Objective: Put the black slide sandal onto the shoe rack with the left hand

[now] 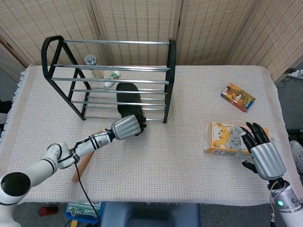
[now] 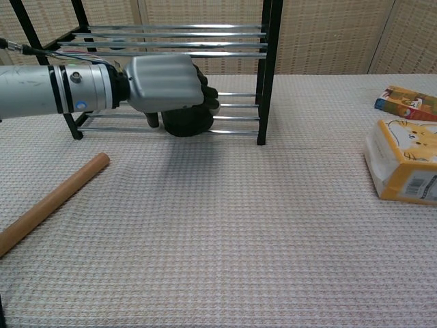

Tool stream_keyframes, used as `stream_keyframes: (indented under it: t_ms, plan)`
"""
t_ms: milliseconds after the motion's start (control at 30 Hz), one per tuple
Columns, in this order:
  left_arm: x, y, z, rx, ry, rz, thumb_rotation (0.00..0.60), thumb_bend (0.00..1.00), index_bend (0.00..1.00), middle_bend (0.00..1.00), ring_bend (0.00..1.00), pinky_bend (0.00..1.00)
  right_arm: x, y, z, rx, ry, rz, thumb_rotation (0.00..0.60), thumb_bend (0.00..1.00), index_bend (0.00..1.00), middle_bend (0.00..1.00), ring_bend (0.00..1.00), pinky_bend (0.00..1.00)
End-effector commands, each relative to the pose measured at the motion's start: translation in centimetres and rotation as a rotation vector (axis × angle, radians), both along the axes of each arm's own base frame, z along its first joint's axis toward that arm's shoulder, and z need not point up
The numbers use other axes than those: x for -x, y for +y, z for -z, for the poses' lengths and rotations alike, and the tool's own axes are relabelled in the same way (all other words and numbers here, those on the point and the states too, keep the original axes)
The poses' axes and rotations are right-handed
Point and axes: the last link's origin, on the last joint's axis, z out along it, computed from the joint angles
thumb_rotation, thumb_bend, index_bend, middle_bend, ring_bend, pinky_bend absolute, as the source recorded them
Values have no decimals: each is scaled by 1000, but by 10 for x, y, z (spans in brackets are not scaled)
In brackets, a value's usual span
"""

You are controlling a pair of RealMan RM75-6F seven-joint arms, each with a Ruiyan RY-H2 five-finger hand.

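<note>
The black slide sandal (image 1: pixel 128 99) lies lengthwise on the lower bars of the black shoe rack (image 1: pixel 171 61), its heel end (image 2: pixel 188 122) at the rack's front edge. My left hand (image 1: pixel 126 127) grips that heel end, fingers curled around it, and also shows in the chest view as the left hand (image 2: pixel 166 84). My right hand (image 1: pixel 261 152) hovers over the table's right edge with fingers spread, holding nothing, beside a yellow tissue pack (image 1: pixel 222 138).
A wooden rod (image 2: pixel 51 203) lies on the cloth left of centre. A small bottle (image 1: pixel 111 78) and a cup (image 1: pixel 91 60) sit behind the rack. A colourful box (image 1: pixel 237 97) lies at the right. The yellow tissue pack (image 2: pixel 405 167) is near the right edge.
</note>
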Motion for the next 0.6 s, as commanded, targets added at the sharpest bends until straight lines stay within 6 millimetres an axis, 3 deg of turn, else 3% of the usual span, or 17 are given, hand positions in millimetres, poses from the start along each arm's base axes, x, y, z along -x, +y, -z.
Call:
stream_keyframes:
  t_ms: [33,300,433,500,600]
  plan:
    - [-2,7,7,0,8,3,600,137,593,497,402,511,1,-1,0,1,0,6,600,520,0,151,88,58]
    - [3,19,19,-35,49,-25,600,137,544,469,352,511,4,-3,1,-1,1,21,600,517,0,160,88,58]
    - [9,22,24,-59,77,-55,600,137,464,350,251,478,5,-4,1,1,1,26,600,515,0,164,87,58]
    - [12,23,26,-72,91,-79,600,137,369,239,178,433,5,-4,1,0,1,26,600,515,0,165,88,58]
    - [16,24,28,-92,113,-103,600,137,302,177,133,394,5,-4,1,-1,3,24,600,515,0,166,87,59]
